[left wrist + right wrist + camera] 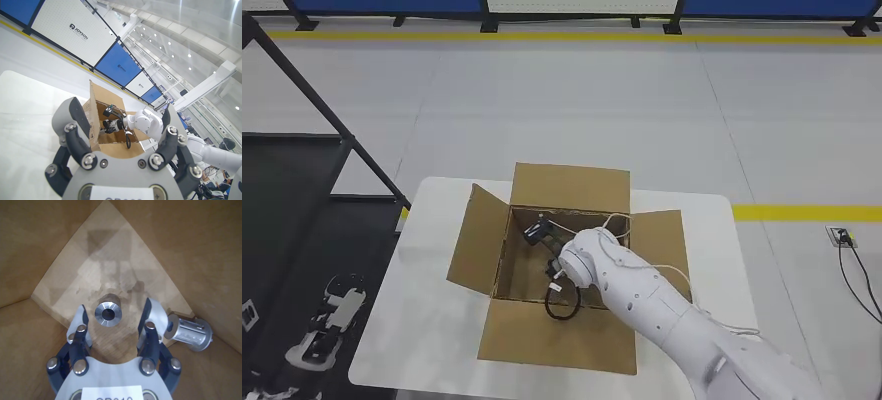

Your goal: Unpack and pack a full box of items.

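Box (570,185) stands open at centre of white table (432,300). Right gripper (115,305) is inside it, jaws spread either side of an upright steel sleeve (108,314), not touching it. Pulley (191,332) lies near, in a corner. Left gripper (122,103), spread and empty, faces the box. Floor (642,100) is pale, with a yellow line (802,212) at 3 o'clock of the box and a black frame (342,140) at 9 o'clock.

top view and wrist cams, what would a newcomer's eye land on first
The open cardboard box on the white table, flaps spread, with the right arm down inside it. Inside, the right gripper hangs open over a shiny metal cylinder with a central hole, standing on end on the box floor. Beside it a ribbed, flanged metal part lies on its side near the box wall.
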Controlling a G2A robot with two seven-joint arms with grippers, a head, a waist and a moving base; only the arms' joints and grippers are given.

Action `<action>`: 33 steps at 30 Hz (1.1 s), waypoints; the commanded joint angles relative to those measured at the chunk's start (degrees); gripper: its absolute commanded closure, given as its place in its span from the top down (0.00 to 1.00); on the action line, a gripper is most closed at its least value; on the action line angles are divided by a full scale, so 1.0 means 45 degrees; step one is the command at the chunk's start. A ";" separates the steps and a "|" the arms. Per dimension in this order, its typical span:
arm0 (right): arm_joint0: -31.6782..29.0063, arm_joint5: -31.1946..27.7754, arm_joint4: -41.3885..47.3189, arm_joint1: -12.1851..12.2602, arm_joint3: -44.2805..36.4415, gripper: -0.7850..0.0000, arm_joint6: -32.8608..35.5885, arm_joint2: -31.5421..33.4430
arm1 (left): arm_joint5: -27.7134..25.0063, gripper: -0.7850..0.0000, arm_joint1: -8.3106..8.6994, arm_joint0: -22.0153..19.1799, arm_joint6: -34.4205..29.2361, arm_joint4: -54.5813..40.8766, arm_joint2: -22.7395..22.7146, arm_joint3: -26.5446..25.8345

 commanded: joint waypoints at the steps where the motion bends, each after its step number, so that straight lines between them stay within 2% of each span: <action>1: 0.0101 -0.0292 0.0178 -0.0223 0.0579 0.10 0.0042 -0.0003 | 0.0119 1.00 0.0021 -0.0103 0.0009 0.0042 0.0033 0.0006; 4: 0.0249 -0.0519 0.0348 -0.0534 0.1363 0.11 0.0194 -0.0004 | 0.0171 1.00 0.0052 -0.0217 -0.0020 0.0071 0.0066 -0.0001; 5: 0.0290 -0.0642 0.0402 -0.0627 0.1579 0.09 0.0206 0.0002 | 0.0183 1.00 0.0061 -0.0240 -0.0021 0.0075 0.0078 0.0005; 6: 0.0329 -0.0796 0.0480 -0.0710 0.1774 0.00 0.0150 0.0031 | 0.0198 1.00 0.0069 -0.0257 -0.0019 0.0080 0.0089 0.0007; 11: 0.0546 -0.1597 0.0719 -0.0976 0.2477 0.00 -0.0271 0.0225 | 0.0313 1.00 0.0110 -0.0380 -0.0026 0.0181 0.0221 0.0086; 19: 0.0706 -0.2608 0.0663 -0.0780 0.2262 0.00 -0.1164 0.0764 | 0.0577 1.00 0.0189 -0.0658 -0.0150 0.0527 0.0562 0.0054; 23: 0.0312 -0.2595 0.0266 -0.0285 0.1162 0.00 -0.1891 0.1206 | 0.0717 1.00 0.0234 -0.0828 -0.0242 0.0727 0.0763 -0.0030; 26: -0.0359 -0.2223 -0.0335 0.0320 -0.0403 0.00 -0.2235 0.1696 | 0.0807 1.00 0.0263 -0.0957 -0.0271 0.0911 0.0962 -0.0080; 29: -0.1401 -0.1300 -0.1267 0.1143 -0.2757 0.00 -0.2208 0.2555 | 0.0910 1.00 0.0295 -0.1135 -0.0326 0.1092 0.1238 -0.0075; 33: -0.3652 -0.0151 -0.2771 0.2376 -0.7085 0.00 -0.1527 0.4407 | 0.0977 1.00 0.0329 -0.1337 -0.0337 0.1329 0.1631 -0.0047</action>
